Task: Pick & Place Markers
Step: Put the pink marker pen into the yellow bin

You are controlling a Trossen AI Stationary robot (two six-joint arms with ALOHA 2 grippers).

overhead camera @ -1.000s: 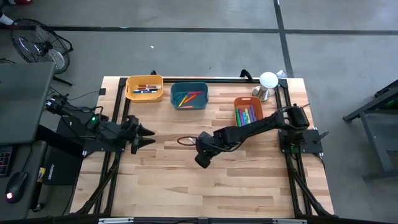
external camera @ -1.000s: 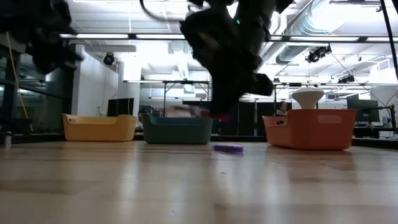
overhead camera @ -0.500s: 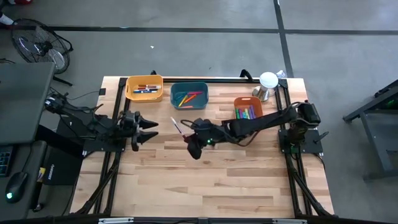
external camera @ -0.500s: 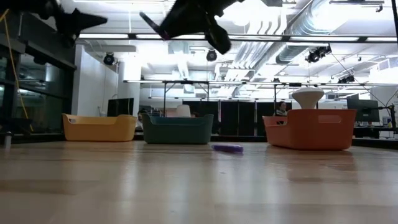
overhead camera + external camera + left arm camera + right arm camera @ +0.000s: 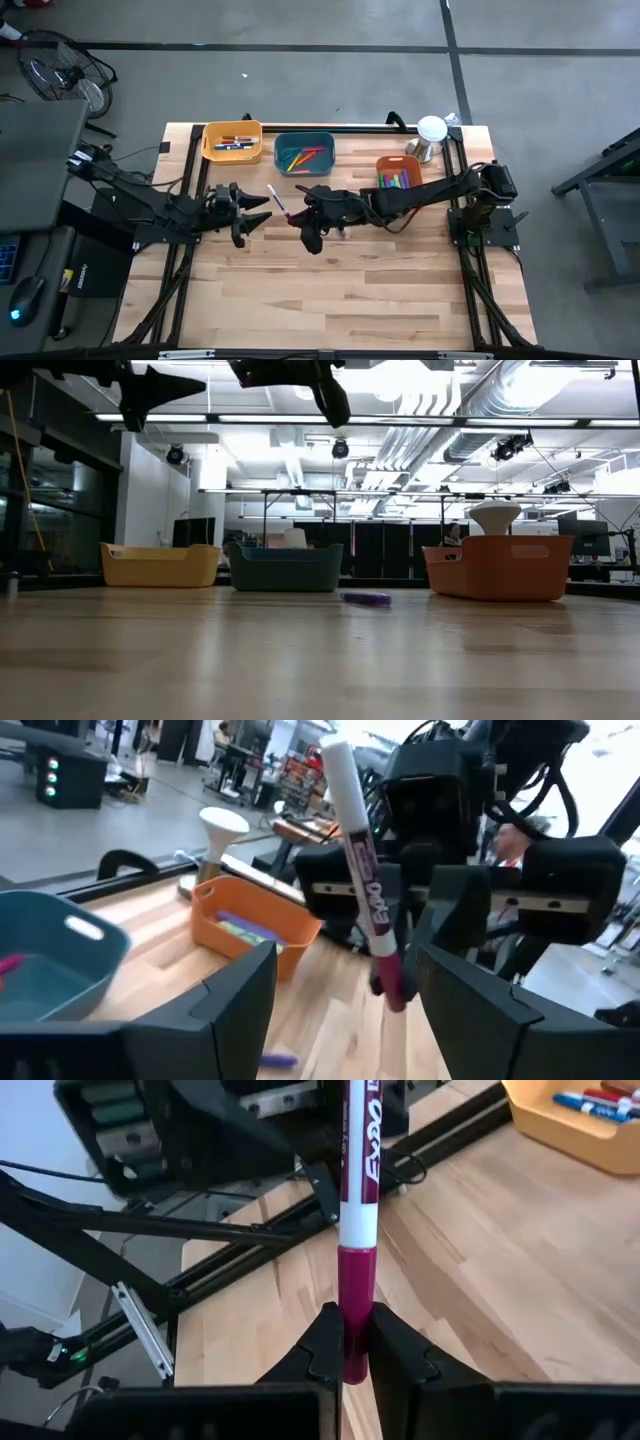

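My right gripper hangs over the table's middle, shut on a white marker with a magenta cap. The marker's white end points at my left gripper. That gripper is open, a little to the marker's left, and touches nothing. In the left wrist view the marker stands just beyond the open fingers. A purple marker lies flat on the table. More markers lie in the yellow bin, the teal bin and the orange bin. My right gripper pinches the marker's magenta cap end between its two fingers. The fingers lie across the marker and come from the table's right, roughly level. The marker sticks out beyond the fingertips toward my left gripper, lifted well clear of the table.
The three bins stand in a row along the table's far side. A white funnel-shaped thing stands at the far right corner. Bare wood fills the table's near half.
My right gripper has risen from near the table with the magenta-capped marker. It has tipped from pointing down to nearly level and now points toward the table's left. My left gripper, open throughout, has moved up and toward the table's right, nearing the marker's white end.
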